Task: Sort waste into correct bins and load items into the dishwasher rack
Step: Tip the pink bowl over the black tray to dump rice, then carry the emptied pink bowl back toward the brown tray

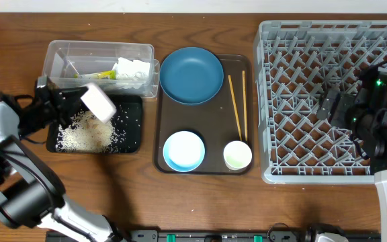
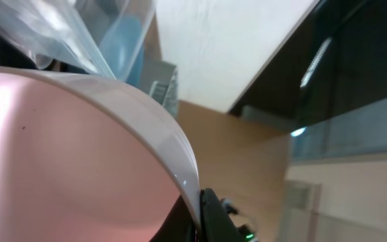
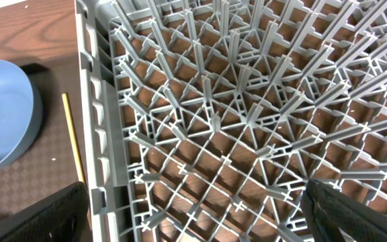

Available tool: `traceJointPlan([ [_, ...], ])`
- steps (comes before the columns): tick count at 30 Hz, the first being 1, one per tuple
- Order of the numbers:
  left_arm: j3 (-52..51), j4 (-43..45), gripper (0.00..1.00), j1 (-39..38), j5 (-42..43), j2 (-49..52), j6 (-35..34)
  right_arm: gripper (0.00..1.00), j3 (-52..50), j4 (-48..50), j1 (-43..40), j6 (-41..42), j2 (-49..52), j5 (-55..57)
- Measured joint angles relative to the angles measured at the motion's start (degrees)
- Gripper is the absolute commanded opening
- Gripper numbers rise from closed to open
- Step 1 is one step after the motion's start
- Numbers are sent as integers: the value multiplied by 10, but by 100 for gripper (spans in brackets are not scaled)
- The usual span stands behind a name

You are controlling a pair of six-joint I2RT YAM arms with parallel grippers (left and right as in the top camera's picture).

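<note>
- Left claw [image 1: 78,101] is clamped on the cream bowl [image 1: 99,101], which is tipped on edge well left of the brown tray [image 1: 210,122].
- Black tray [image 1: 133,121], just left of the brown tray, sits under that bowl and holds loose rice [image 1: 86,136].
- Clear tub [image 1: 58,54], left of the brown tray's far end, holds the wrapper [image 1: 103,75] and tissue [image 1: 132,67].
- On the brown tray:
  - the dark-blue bowl [image 1: 191,75] is at the far end
  - the light-blue bowl [image 1: 184,150] and white cup [image 1: 237,154] are at the near end
  - two chopsticks [image 1: 236,101] lie along its right side
- Grey rack [image 1: 267,101] stands just right of the brown tray.
- Right claw [image 3: 197,216] hangs over the rack with its fingers wide apart, holding nothing.
</note>
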Motion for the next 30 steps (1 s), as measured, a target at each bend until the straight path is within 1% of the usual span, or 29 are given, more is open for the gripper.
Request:
traceJointPlan([
  [4,29,7,6,-38,-56,-65,-3,99,0,0,0,0,0,0],
  [6,43,33,6,-66,-98,-106,-14,99,0,0,0,0,0,0],
  [10,51,95,6,-155,-212,-189,-48,99,0,3,0,0,0,0],
  [11,52,108,6,-186,-246,-206,-58,99,0,3,0,0,0,0],
  [14,52,144,6,-272,-334,-231,-74,99,0,3,0,0,0,0],
  [20,52,184,6,-468,-528,-220,-88,99,0,3,0,0,0,0],
  [24,52,201,6,-591,-642,-184,-91,99,0,-1,0,0,0,0],
  [28,52,209,6,-683,-727,-134,-91,99,0,-1,0,0,0,0],
  [30,52,214,6,-718,-755,-109,-91,99,0,-1,0,0,0,0],
])
